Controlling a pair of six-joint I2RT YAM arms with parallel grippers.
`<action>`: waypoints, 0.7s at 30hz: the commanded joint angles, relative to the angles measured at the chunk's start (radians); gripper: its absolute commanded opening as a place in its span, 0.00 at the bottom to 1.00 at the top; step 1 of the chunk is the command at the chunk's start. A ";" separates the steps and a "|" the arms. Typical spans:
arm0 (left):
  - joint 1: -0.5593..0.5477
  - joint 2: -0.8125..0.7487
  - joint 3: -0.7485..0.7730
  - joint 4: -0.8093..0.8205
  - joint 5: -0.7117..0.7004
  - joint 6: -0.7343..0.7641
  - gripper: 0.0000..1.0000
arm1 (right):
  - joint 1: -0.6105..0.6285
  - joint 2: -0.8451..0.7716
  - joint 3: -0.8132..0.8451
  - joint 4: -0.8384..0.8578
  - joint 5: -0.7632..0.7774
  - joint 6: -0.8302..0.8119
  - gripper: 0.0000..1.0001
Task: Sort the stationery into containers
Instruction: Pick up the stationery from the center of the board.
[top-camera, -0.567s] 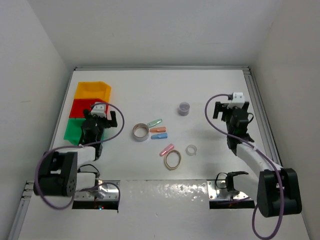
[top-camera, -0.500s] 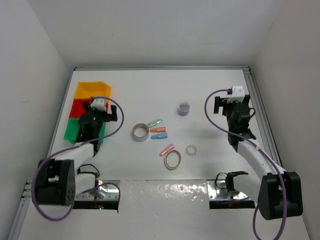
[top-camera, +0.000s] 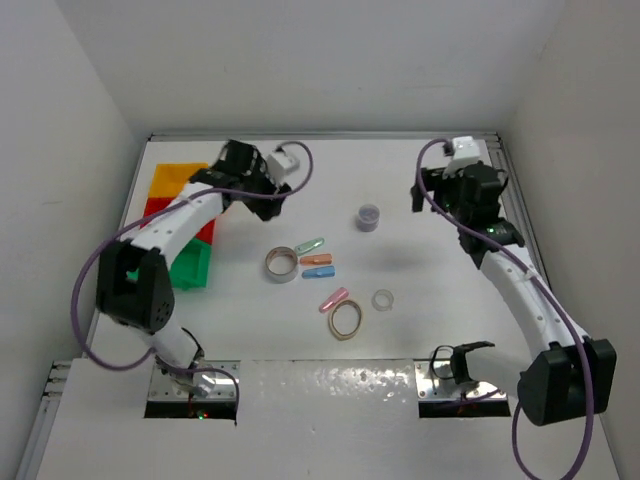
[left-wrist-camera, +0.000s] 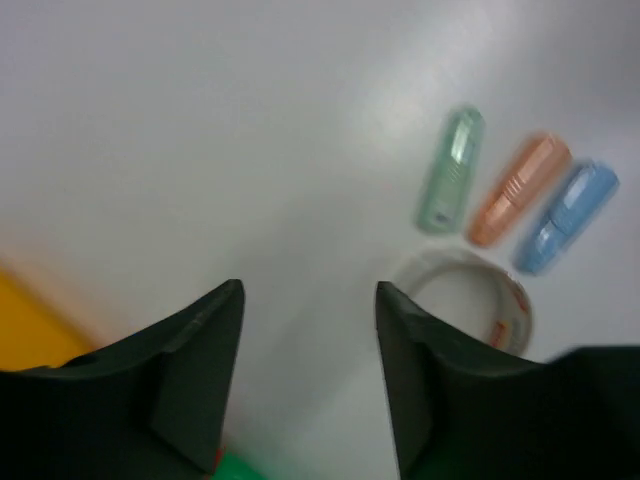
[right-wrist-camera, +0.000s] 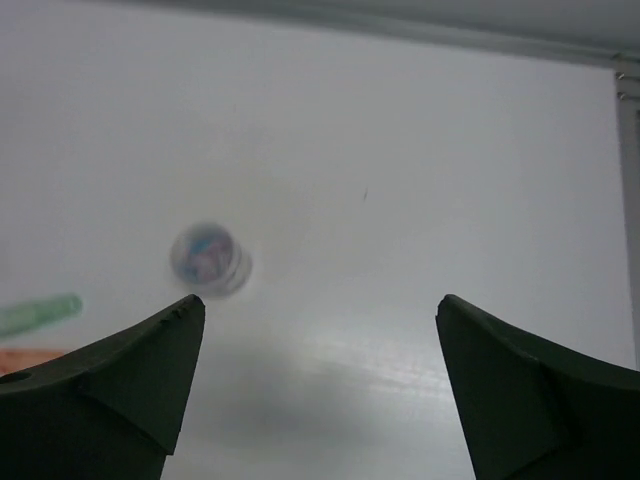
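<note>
Over the bench (top-camera: 400, 170), left pincer (left-wrist-camera: 310, 380) gapes by the tape ring (left-wrist-camera: 455, 258); right pincer (right-wrist-camera: 320, 390) gapes by a likely cylinder (right-wrist-camera: 210, 260).

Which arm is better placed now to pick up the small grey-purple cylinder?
Right. The grey-purple cylinder lies just ahead of the open right fingers in the right wrist view. The open left fingers face the tape ring instead, farther from the cylinder.

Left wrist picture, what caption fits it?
Open left tool near green capsule, orange capsule, blue capsule and tape ring.
</note>
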 joint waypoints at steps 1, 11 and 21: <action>-0.081 0.098 -0.010 -0.323 -0.025 -0.013 0.49 | 0.081 0.012 -0.042 -0.153 0.105 0.014 0.99; -0.107 0.198 -0.102 -0.197 -0.098 -0.064 0.51 | 0.260 -0.059 -0.189 -0.185 0.187 0.083 0.97; -0.113 0.244 -0.147 -0.097 -0.120 -0.120 0.23 | 0.297 -0.102 -0.211 -0.200 0.285 0.086 0.97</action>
